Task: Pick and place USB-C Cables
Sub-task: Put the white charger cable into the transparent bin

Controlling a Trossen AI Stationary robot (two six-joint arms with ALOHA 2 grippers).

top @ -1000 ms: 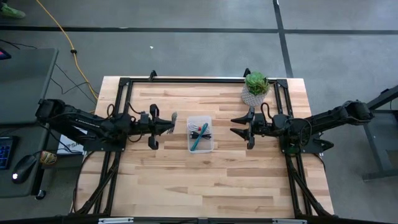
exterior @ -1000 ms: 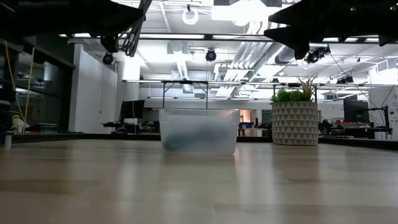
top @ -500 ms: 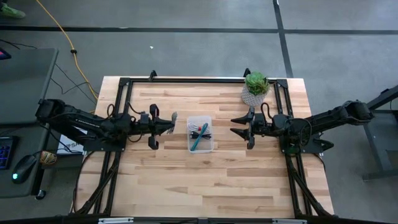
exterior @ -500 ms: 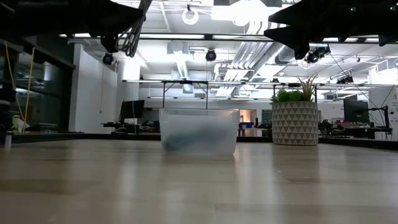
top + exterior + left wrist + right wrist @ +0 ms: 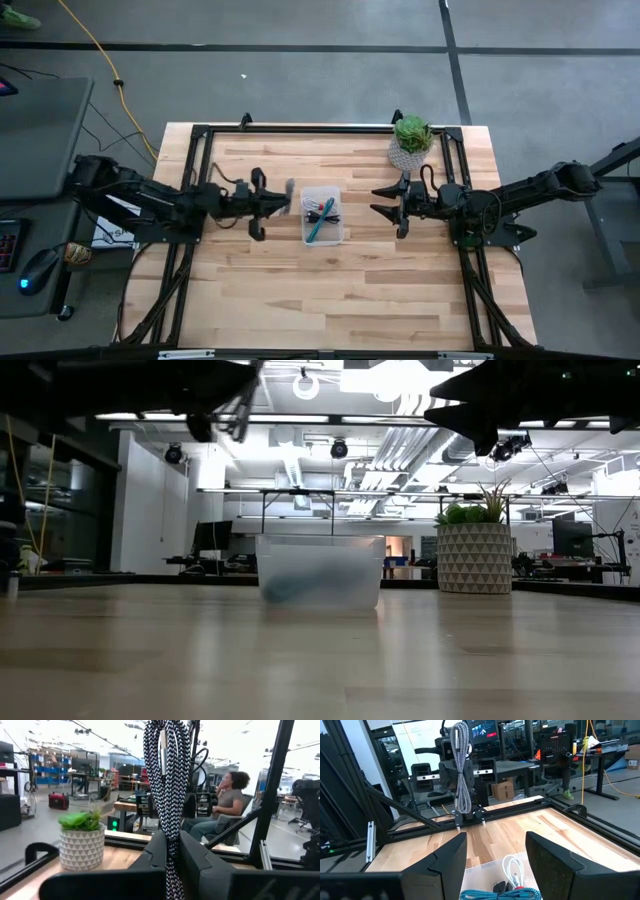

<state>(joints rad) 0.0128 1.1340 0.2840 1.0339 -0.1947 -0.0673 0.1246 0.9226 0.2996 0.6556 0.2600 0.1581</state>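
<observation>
My left gripper (image 5: pixel 272 203) hovers just left of the clear tub (image 5: pixel 322 214), shut on the silvery grey braided USB-C cable (image 5: pixel 165 780). From the right wrist view that bundle (image 5: pixel 460 770) rises above my left gripper (image 5: pixel 469 815). The tub holds the teal-blue cable (image 5: pixel 500 894), the black cable (image 5: pixel 322 213) and the red-and-white cable (image 5: pixel 514 869), all lying on its floor. My right gripper (image 5: pixel 374 201) is open, raised just right of the tub, its fingers (image 5: pixel 447 855) spread partway. My left gripper pinches the grey bundle's middle between its two fingers (image 5: pixel 150 855). The fingers come level from the table's left. The bundle extends above and below them, clear of the table and tub.
A small plant in a patterned pot (image 5: pixel 410 142) stands at the far side, right of the tub. A black frame (image 5: pixel 300 130) runs along the table's far and side edges. Bare wood (image 5: pixel 330 290) lies toward the near edge. A seated person (image 5: pixel 227 800) shows beyond the table.
My left gripper has moved a little toward the table's right, closer to the tub, carrying the grey cable with it. The right arm and the tub have kept still.
</observation>
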